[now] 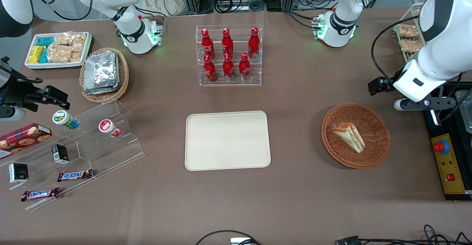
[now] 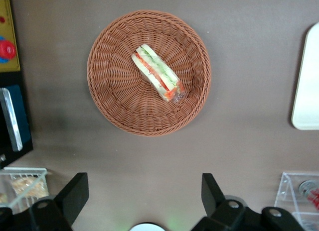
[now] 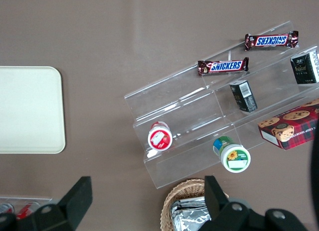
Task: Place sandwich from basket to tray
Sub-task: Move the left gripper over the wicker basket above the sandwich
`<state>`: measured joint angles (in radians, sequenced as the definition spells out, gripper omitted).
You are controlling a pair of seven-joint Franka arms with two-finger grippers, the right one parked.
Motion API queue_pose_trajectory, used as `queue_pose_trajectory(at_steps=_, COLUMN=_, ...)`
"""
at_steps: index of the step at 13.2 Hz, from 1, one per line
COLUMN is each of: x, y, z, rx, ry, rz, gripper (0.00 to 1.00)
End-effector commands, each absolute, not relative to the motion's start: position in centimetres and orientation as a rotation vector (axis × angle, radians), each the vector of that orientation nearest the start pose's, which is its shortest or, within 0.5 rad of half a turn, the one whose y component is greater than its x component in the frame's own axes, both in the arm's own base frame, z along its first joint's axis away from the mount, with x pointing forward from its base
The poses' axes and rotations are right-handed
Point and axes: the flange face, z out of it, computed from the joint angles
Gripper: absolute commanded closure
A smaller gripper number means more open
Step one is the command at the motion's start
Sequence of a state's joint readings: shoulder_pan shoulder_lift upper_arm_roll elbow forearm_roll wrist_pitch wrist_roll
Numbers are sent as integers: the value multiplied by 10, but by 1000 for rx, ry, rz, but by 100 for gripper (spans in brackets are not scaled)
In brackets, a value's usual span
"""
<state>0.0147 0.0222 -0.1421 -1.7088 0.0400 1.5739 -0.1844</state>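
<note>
Above the brown table (image 1: 302,186), toward the working arm's end, the gripper (image 2: 144,193) hangs clear of everything, its two black fingers (image 2: 75,191) spread wide apart with nothing between them; in the front view the gripper (image 1: 383,85) sits higher than the basket and a little farther from the camera than it. Just past the fingertips in the wrist view lies the basket (image 2: 109,96), a round reddish-brown wicker bowl resting flat on the tablecloth, apart from the fingers. Inside it lies the sandwich (image 2: 157,74), a wrapped wedge of white bread on its side, its green and orange-red layers showing as stripes, roughly at the bowl's middle and touching only the weave. From the front the sandwich (image 1: 349,136) points its narrow end toward the camera within the basket (image 1: 379,145). Toward the parked arm's end from the basket, well apart from it, the tray (image 1: 227,140) lies flat, cream-beige with rounded corners, bare on top; one edge of the tray (image 2: 306,81) shows in the wrist view. Farther from the front camera than the tray stands a clear rack of red bottles (image 1: 228,55). Near the parked arm's end are a tan wicker basket of foil packs (image 1: 101,73), a white tray of snack packs (image 1: 59,49), and a clear stepped stand (image 1: 96,145) with chocolate bars (image 1: 75,175)
</note>
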Motion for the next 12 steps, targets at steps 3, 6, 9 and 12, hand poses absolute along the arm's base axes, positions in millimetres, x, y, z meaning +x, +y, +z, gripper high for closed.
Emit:
queue_pose_trajectory(at_steps=3, x=555, y=-65, z=523, rx=-3017, ry=-599, rz=302, gripper=1)
queue_pose_trajectory(at_steps=6, x=569, y=-64, z=477, rx=-2952, ry=-771, rz=422, gripper=1)
queue_pose_trajectory(at_steps=9, x=585, y=-60, z=429, rx=-2890, ry=-867, rz=489, gripper=4)
queue_pose_trajectory(at_steps=12, x=601, y=-56, z=371, rx=-2835, ry=-969, rz=518, gripper=5)
